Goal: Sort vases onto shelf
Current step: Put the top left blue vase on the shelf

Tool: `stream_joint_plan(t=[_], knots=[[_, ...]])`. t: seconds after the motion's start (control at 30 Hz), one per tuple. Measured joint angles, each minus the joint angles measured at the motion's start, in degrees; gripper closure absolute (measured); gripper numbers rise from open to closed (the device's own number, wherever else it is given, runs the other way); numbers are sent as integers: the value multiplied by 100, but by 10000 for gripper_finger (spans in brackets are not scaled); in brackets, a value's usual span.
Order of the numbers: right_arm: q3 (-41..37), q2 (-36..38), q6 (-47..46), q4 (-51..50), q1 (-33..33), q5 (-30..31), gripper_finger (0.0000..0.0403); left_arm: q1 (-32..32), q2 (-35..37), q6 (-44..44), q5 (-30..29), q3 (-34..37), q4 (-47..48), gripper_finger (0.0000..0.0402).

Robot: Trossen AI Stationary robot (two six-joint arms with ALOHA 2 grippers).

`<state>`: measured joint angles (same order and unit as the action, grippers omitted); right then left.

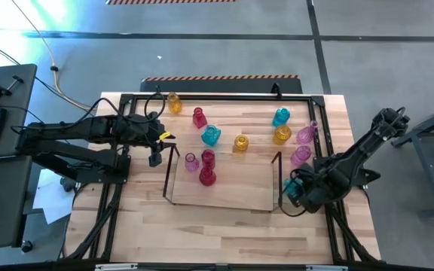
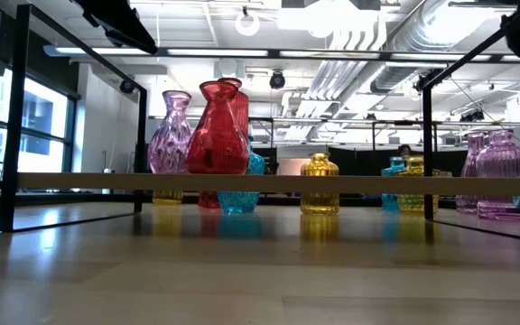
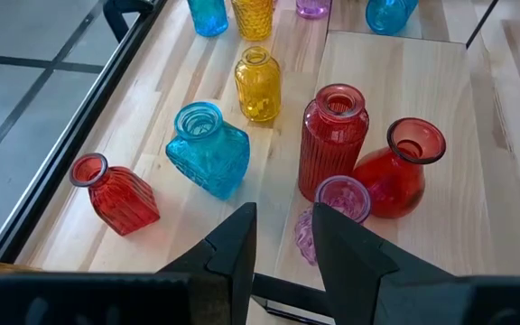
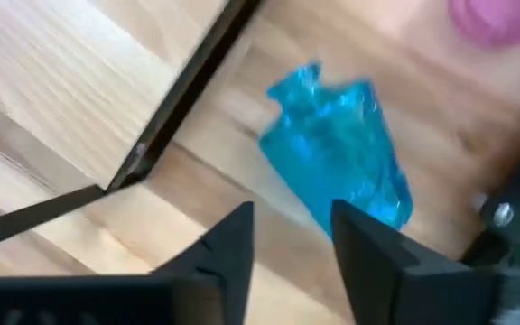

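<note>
We see our right tool open, its fingers apart just above a blue vase on the bench, beside the shelf. Our left tool also hangs open, with three vases on the shelf just ahead.

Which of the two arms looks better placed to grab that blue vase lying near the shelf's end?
The right one. The right gripper hovers open just above the cyan vase beside the shelf frame, while the left gripper is at the shelf's opposite end.

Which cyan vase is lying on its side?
The cyan vase beside the right gripper, off the shelf's right end; the other cyan vases stand upright.
</note>
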<state>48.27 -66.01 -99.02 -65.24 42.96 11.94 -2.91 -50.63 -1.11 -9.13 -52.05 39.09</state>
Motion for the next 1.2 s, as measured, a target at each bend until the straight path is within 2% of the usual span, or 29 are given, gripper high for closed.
stream_joint_plan(t=[0.07,0.27,0.4,0.77,1.0,1.1,1.2], knots=[[-51,12,182,-45,2,158,235,-1,0,-27,0,0,-2,298],[-553,10,541,-3,-162,141,152,0,0,-134,-1,0,-1,298],[-649,10,904,91,-385,158,115,2,0,-186,-2,0,0,298],[-743,10,2444,731,-1041,-555,108,2,0,-393,-4,0,-2,298],[-1672,27,2660,1825,-1222,-1202,107,0,0,-430,-4,0,-2,298],[-1976,28,2610,2285,-1220,-1222,107,1,1,-437,-4,0,-3,298],[-2069,22,2523,2302,-1222,-1231,107,1,2,-476,-4,0,-4,298]])
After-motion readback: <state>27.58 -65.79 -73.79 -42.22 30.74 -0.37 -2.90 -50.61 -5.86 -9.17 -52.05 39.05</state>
